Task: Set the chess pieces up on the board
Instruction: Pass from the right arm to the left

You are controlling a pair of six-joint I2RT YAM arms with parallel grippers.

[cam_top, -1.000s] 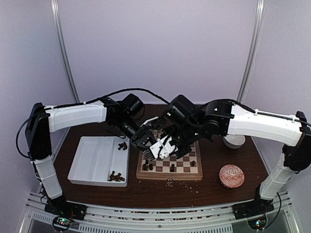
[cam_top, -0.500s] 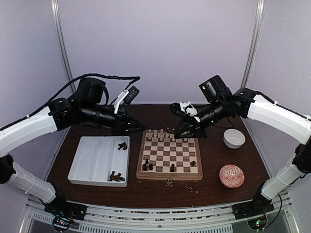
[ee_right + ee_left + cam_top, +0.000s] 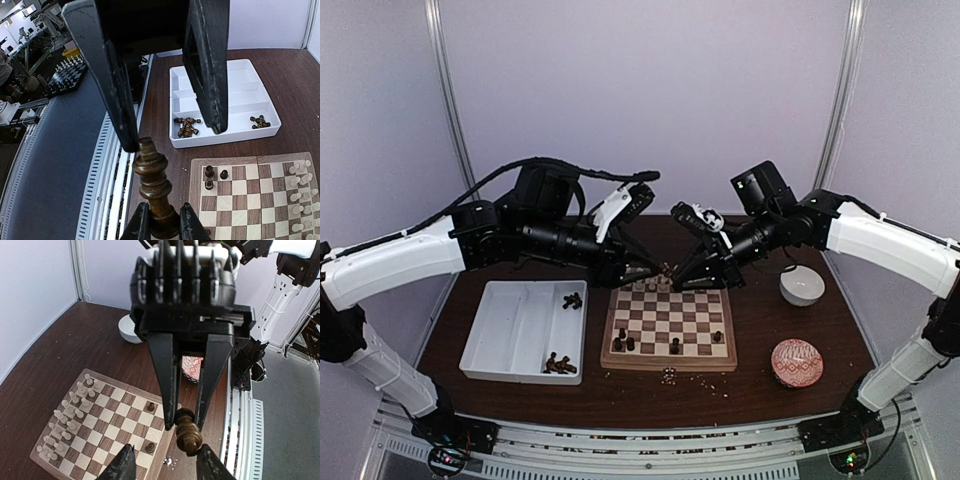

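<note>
Above the far edge of the board, the two arms meet for a mid-air transfer of one dark piece. Here the right gripper is closed on the base of the piece, whose stem and head project beyond its fingertips. Facing it, the left gripper has its jaws apart, one finger on either side of the piece's head, and neither is seen to touch it. Just below the meeting point, white pieces fill the two far ranks. A few dark pieces on the board stand on the near ranks. More lie in the white tray on the desk, beside the board's left edge.

Judged step: a regrasp, so that the piece can be set down base first; which gripper ends with it cannot be told.

Good practice:
- One grip should be firm until the other has fully closed.
- Both should never be slack over the crowded white ranks, where a dropped piece would scatter them.
- The carrying gripper should take the head or upper stem, leaving the base free.
- It should hold the piece upright and lower it onto an empty near-rank square, well apart from its neighbours, before letting go.
</note>
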